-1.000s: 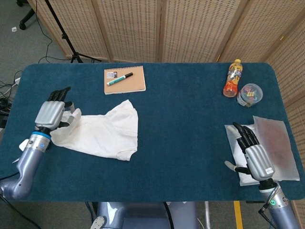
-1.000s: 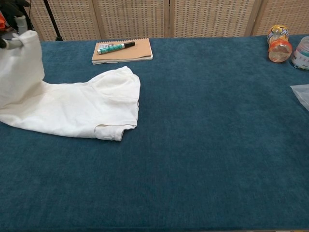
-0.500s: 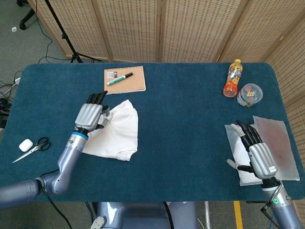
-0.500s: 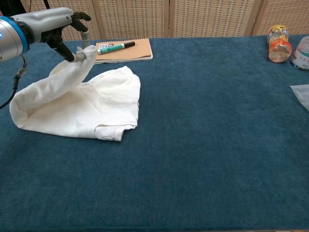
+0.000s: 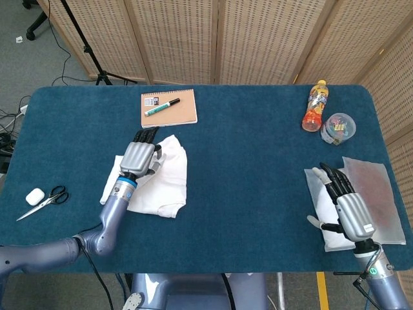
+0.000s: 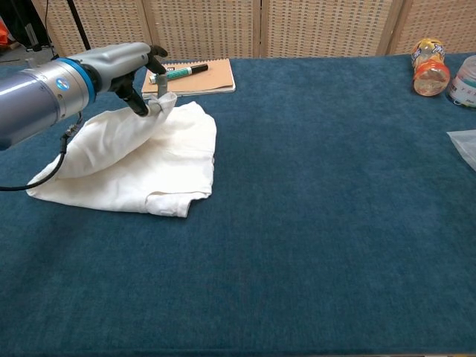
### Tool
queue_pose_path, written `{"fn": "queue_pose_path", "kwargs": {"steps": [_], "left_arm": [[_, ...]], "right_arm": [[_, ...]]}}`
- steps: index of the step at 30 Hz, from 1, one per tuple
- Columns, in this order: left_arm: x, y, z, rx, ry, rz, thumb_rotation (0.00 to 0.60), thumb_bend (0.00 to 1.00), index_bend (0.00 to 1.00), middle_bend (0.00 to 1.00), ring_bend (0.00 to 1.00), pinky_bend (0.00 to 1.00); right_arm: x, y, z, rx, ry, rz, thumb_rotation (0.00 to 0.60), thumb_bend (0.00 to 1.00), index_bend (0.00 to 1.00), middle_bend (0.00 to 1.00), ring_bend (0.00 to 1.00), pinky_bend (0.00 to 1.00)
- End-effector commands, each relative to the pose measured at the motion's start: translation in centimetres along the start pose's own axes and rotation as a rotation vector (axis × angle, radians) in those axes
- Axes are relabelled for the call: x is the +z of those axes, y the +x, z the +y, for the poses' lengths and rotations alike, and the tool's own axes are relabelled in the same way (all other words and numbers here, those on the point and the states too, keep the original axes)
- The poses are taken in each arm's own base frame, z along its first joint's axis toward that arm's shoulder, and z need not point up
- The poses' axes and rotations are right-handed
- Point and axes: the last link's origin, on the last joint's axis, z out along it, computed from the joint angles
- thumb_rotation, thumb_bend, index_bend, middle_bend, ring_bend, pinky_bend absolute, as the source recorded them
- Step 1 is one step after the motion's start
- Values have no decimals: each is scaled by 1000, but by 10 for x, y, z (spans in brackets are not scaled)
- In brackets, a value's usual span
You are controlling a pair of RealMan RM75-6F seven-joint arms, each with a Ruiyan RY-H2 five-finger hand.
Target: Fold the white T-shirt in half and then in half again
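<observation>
My left hand [image 6: 141,78] pinches an edge of the soft white cotton T-shirt [image 5: 158,174] and has carried it rightward over the rest, so this fold is nearly laid. One shirt, just below one tan spiral notebook [image 5: 169,107]; well right, my right hand [image 5: 345,206] hovers empty, fingers apart.

A blue desk [image 5: 258,161] carries a T-shirt [image 5: 164,177], notebook [image 5: 169,108] (beyond the left hand [image 5: 139,158]), scissors [image 5: 44,200], bottle [image 5: 315,105].

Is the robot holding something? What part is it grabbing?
Yes. The left robot hand pinches the white T-shirt by an edge of the cloth, lifted over the rest. The right robot hand holds nothing.
</observation>
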Motion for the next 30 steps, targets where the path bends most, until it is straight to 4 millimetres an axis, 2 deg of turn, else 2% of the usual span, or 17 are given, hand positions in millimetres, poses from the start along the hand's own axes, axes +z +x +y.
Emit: {"fn": "queue_pose_path", "kwargs": {"steps": [1,7,9,10,12,13,14,15,17,19,24,26,30], "left_arm": [[5,-9,10,-14,-26,-11,600,556,749,0,0,0],[9,-19,22,-27,-44,-28,600,554,749,0,0,0],[10,-22,24,-17,-39,-31,600,536,703,0,0,0],[11,-24,24,-18,-36,-35,600,508,612,0,0,0],[11,-27,27,-37,-42,-49,600,397,313,0,0,0],[11,-28,29,-57,-45,-50,600,306,145,0,0,0],[11,-29,29,-78,-49,-52,600,211,34,0,0,0],[10,-29,30,-86,-58,-52,600,160,3,0,0,0],[10,-27,30,-96,-75,-40,600,54,0,0,0,0],[8,-24,29,-123,-87,-27,600,17,0,0,0,0],[-1,-8,20,-151,-139,25,600,13,0,0,0,0],[-16,8,-4,-135,-161,72,600,19,0,0,0,0],[-32,15,-41,-86,-169,91,600,44,5,0,0,0]], "right_arm": [[1,0,1,0,-2,-1,600,0,0,0,0,47],[2,-1,2,2,-5,-3,600,0,0,0,0,47],[2,-1,2,4,-5,-4,600,0,0,0,0,47],[2,-1,2,5,-5,-5,600,0,0,0,0,47],[2,-1,2,6,-4,-6,600,0,0,0,0,47],[2,-1,2,7,-4,-7,600,0,0,0,0,47],[2,-1,2,8,-5,-7,600,0,0,0,0,47],[1,0,2,8,-5,-7,600,0,0,0,0,47],[1,0,2,9,-5,-6,600,0,0,0,0,47],[1,0,2,9,-3,-4,600,0,0,0,0,47],[1,0,1,8,-3,-6,600,0,0,0,0,47],[0,0,1,10,-1,-4,600,0,0,0,0,47],[0,0,-1,10,3,-4,600,0,0,0,0,47]]}}
